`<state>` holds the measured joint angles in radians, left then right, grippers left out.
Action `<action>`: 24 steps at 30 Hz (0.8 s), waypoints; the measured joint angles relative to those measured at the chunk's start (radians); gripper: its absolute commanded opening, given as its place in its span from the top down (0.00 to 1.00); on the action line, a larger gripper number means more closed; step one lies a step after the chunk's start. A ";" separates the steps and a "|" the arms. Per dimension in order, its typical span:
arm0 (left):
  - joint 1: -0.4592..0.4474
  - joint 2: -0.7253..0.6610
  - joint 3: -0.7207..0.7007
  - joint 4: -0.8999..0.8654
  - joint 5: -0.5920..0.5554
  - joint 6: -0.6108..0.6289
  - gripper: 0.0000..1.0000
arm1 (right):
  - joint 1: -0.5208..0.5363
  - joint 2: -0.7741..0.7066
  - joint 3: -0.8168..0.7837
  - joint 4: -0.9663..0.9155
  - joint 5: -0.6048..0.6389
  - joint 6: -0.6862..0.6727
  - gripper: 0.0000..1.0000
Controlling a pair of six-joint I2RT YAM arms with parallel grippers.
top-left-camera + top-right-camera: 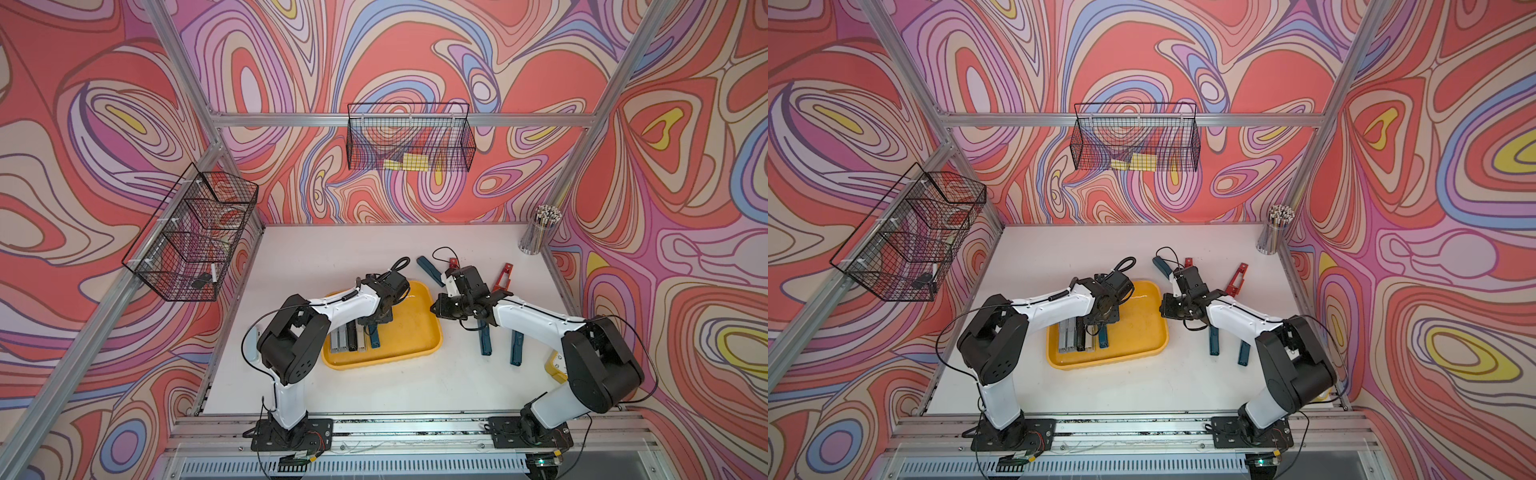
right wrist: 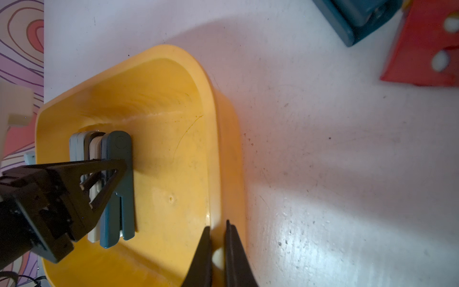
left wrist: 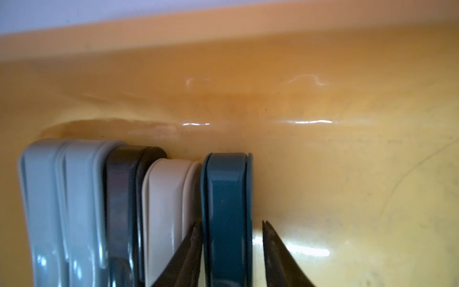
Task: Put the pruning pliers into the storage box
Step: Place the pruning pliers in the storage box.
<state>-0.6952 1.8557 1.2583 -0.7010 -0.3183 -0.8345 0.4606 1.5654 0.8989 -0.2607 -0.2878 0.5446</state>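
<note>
My left gripper (image 3: pixel 231 222) straddles teal pliers (image 3: pixel 227 193), jaws parted (storage box (image 1: pixel 415 328), 7 o'clock); right gripper (image 2: pixel 217 225) closed at 3 o'clock rim.

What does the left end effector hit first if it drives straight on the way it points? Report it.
Most likely the floor of the storage box: the left end effector stands open astride the teal bar, a fingertip on each side. Depth is unclear, so the bar may meet it first.

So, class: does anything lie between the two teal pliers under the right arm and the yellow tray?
Nothing on the table does. The right arm crosses above both teal pliers, and its pincer is shut on the tray's rim.
</note>
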 measured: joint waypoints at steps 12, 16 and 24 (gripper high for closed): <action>-0.008 -0.063 0.041 -0.052 -0.004 0.012 0.73 | 0.000 0.000 -0.002 0.007 -0.005 0.003 0.92; -0.011 -0.063 0.064 -0.046 0.014 0.016 0.86 | 0.000 0.000 -0.008 0.014 -0.006 0.004 0.92; -0.012 -0.048 0.074 -0.008 0.060 -0.001 0.99 | 0.000 0.000 -0.016 0.022 -0.007 0.007 0.92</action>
<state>-0.7074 1.8072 1.3319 -0.7090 -0.2588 -0.8352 0.4606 1.5658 0.8833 -0.2390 -0.2947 0.5518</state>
